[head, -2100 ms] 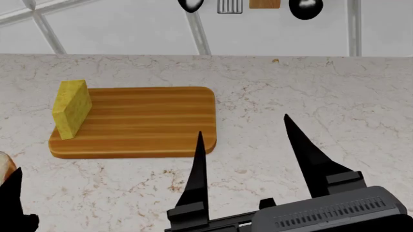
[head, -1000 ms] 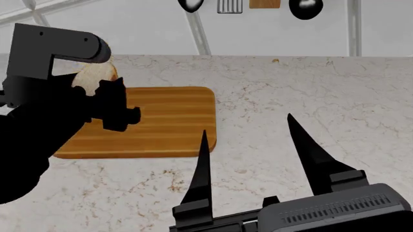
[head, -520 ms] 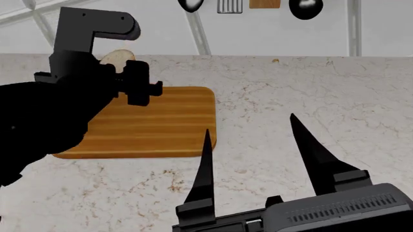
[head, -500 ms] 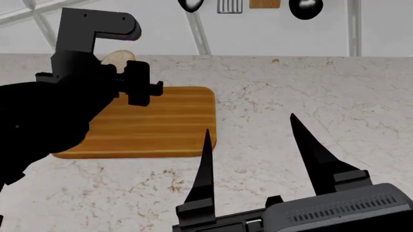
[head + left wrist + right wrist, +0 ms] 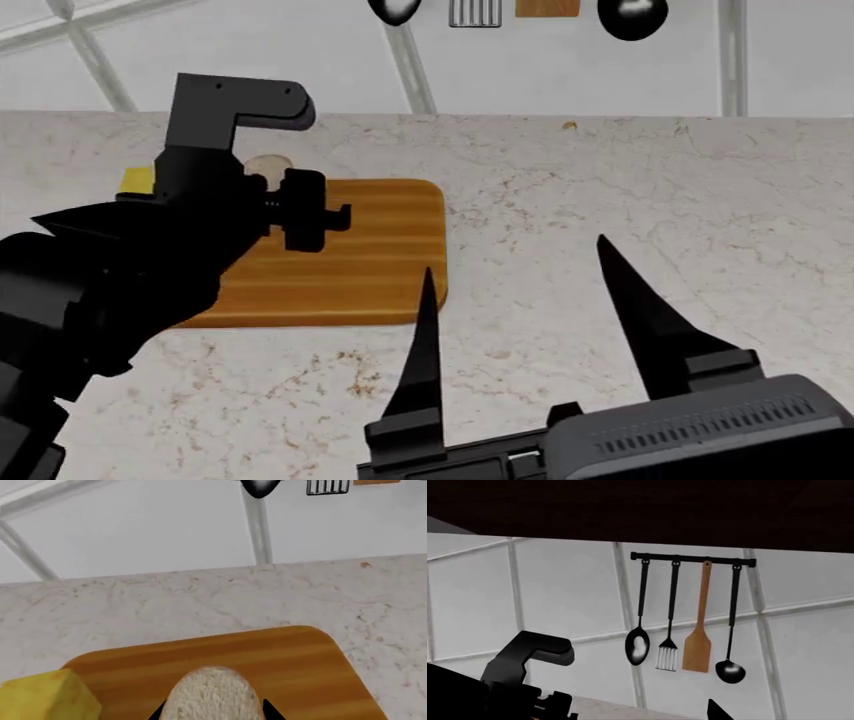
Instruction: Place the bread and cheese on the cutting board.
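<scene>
I have the left arm reaching in from about 8 o'clock in the head view, its dark bulk stretched across the near-left part of the cutting board [image 5: 360,250]. The left pincer [image 5: 213,711] is clamped on the bread [image 5: 212,695]; the left wrist view shows a dark fingertip hugging each side of the slice, its pale crumb face toward the camera, over the board's striped wood. From the head camera only a sliver of bread [image 5: 267,166] peeks past the wrist at the board's far edge, around 11 o'clock from the board's centre. I cannot tell whether the slice touches the wood.

The cheese [image 5: 47,697] stands on the board's left end, just beside the bread; in the head view only a yellow corner [image 5: 138,180] shows behind the arm.

My right pincer [image 5: 521,340] sits low at 5 o'clock over the bare marble worktop [image 5: 667,190], its two long black fingers spread wide, pointing away from me, holding nothing. A utensil rack [image 5: 694,558] hangs on the tiled wall beyond.
</scene>
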